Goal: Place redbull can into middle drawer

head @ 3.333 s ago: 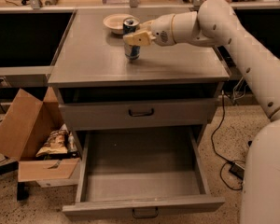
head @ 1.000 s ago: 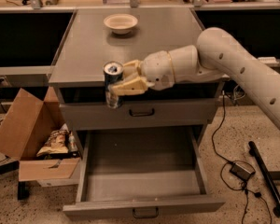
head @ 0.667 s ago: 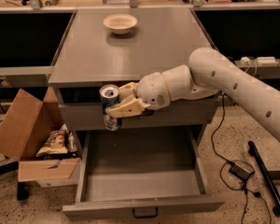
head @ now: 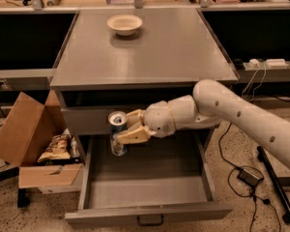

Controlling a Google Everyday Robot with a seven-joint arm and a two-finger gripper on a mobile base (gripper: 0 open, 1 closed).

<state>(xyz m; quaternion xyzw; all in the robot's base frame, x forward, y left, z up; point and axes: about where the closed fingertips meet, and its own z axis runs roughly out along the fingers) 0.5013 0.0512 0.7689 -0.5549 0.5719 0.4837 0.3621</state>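
The can (head: 118, 132) has dropped lower since a moment ago and hangs upright over the back left corner of the open drawer (head: 150, 212) (the lowest one), clamped in the gripper (head: 127, 128). A bowl (head: 124, 23) sits on the worktop (head: 150, 57); a cardboard box (head: 21, 129) alongside holds snack bags (head: 55, 149).

I see through a single camera, set high in front of the bench (head: 150, 57) and tilted down and forward at it. It stands at middling range. The bench top lies beyond my jaws, the open middle drawer (head: 147, 190) lies below them, and floor shows on both sides. My jaws sit just left of the frame's centre, clasped around the redbull can (head: 117, 122), above the drawer's back left corner. My arm (head: 241, 115) comes in from the right edge.
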